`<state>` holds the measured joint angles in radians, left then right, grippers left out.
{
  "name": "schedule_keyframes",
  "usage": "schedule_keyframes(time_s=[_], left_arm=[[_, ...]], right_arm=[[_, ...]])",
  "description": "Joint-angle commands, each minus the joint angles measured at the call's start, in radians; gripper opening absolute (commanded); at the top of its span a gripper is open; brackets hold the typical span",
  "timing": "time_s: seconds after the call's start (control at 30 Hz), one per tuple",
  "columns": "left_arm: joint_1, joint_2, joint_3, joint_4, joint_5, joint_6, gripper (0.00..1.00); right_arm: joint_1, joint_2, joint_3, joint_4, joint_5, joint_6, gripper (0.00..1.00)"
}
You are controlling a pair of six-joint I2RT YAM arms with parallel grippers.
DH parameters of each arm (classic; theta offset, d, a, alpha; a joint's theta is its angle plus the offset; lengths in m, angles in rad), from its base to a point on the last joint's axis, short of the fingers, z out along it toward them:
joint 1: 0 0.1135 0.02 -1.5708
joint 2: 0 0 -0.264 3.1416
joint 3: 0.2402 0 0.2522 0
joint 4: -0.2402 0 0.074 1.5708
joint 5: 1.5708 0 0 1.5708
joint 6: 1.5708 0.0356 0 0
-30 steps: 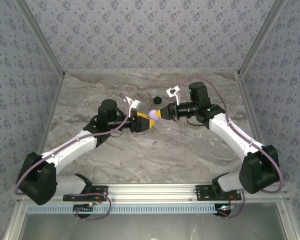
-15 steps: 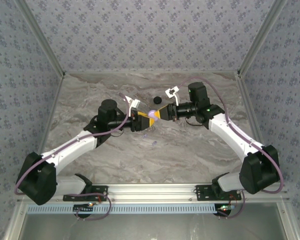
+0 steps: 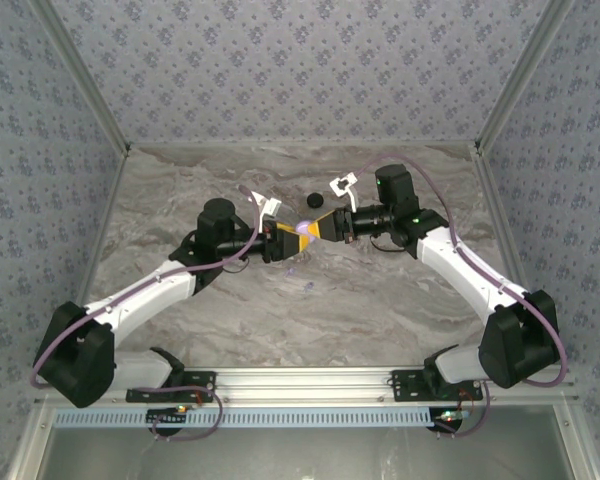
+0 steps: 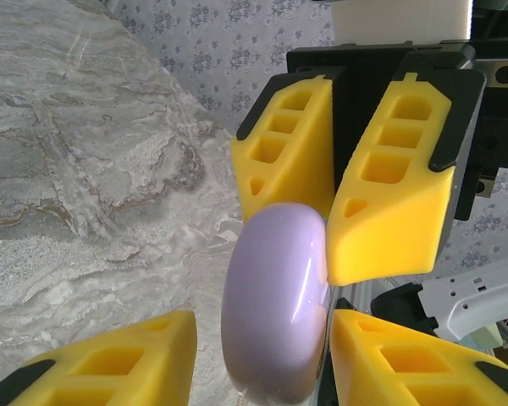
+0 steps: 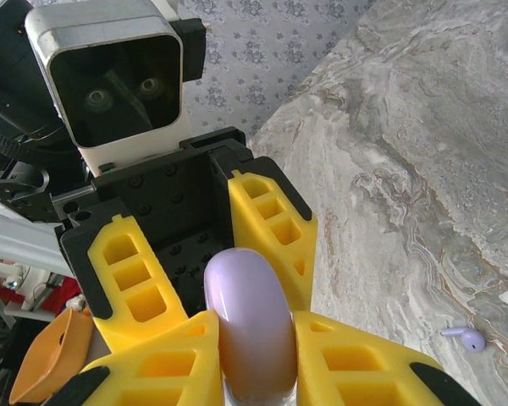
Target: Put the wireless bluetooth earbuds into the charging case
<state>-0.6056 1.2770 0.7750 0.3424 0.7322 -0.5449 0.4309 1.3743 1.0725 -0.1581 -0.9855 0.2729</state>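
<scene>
Marbled counter [image 5: 423,169], papered walls [image 3: 300,70]. Mid-frame, pale purple case [image 4: 275,304] on edge, clamped between right fingers [image 4: 381,237]; left fingers [image 4: 173,347] apart, straddling its lower end.

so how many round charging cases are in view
2. The pale purple round charging case is gripped in the right tool, mid-air; the small black round case lies on the marble table further back. Others may be hidden.

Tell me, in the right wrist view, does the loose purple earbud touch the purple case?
No: the purple earbud lies on the marble table, apart from the purple case clamped in the right gripper.
</scene>
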Motion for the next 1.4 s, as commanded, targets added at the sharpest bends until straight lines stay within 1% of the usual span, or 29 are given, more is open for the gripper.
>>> schedule_keyframes(time_s=[0.0, 0.1, 0.2, 0.27, 0.3, 0.37, 0.43, 0.53, 0.63, 0.7, 0.8, 1.0, 1.13, 1.37], left_arm=[[-0.012, 0.008, 0.032, 0.037, 0.009, -0.007, 0.41], [-0.014, 0.009, 0.032, 0.038, 0.009, -0.007, 0.31], [-0.013, 0.008, 0.033, 0.031, 0.005, -0.004, 0.27], [-0.013, 0.006, 0.033, 0.019, -0.005, 0.006, 0.27], [-0.014, 0.005, 0.038, 0.002, -0.018, 0.016, 0.25], [-0.014, 0.002, 0.051, -0.046, -0.052, 0.042, 0.22], [-0.014, 0.002, 0.064, -0.070, -0.062, 0.071, 0.22], [-0.014, 0.005, 0.065, -0.071, -0.081, 0.109, 0.22], [-0.014, 0.010, 0.053, -0.034, -0.101, 0.148, 0.22], [-0.013, 0.014, 0.025, 0.035, -0.093, 0.192, 0.23], [-0.015, 0.017, -0.018, 0.125, -0.062, 0.267, 0.24], [-0.017, 0.027, -0.076, 0.252, -0.037, 0.355, 0.22], [-0.016, 0.034, -0.076, 0.247, -0.022, 0.387, 0.21], [-0.022, 0.039, -0.082, 0.255, 0.002, 0.401, 0.20]], right_arm=[[0.009, -0.021, 0.034, 0.001, -0.030, -0.006, 0.23], [0.010, -0.021, 0.032, -0.004, -0.030, -0.011, 0.23], [0.011, -0.023, 0.034, -0.019, -0.018, -0.019, 0.25], [0.011, -0.028, 0.038, -0.045, 0.013, -0.028, 0.30], [0.011, -0.034, 0.039, -0.059, 0.044, -0.032, 0.34], [0.011, -0.051, 0.038, -0.087, 0.101, -0.040, 0.39], [0.010, -0.068, 0.037, -0.115, 0.154, -0.052, 0.43], [0.010, -0.089, 0.038, -0.161, 0.200, -0.070, 0.47], [0.010, -0.105, 0.038, -0.194, 0.225, -0.086, 0.49], [0.010, -0.114, 0.040, -0.219, 0.237, -0.100, 0.49], [0.013, -0.123, 0.037, -0.239, 0.239, -0.113, 0.50], [0.025, -0.127, 0.035, -0.262, 0.238, -0.129, 0.50], [0.037, -0.126, 0.038, -0.266, 0.235, -0.138, 0.52], [0.045, -0.115, 0.043, -0.269, 0.238, -0.144, 0.53]])
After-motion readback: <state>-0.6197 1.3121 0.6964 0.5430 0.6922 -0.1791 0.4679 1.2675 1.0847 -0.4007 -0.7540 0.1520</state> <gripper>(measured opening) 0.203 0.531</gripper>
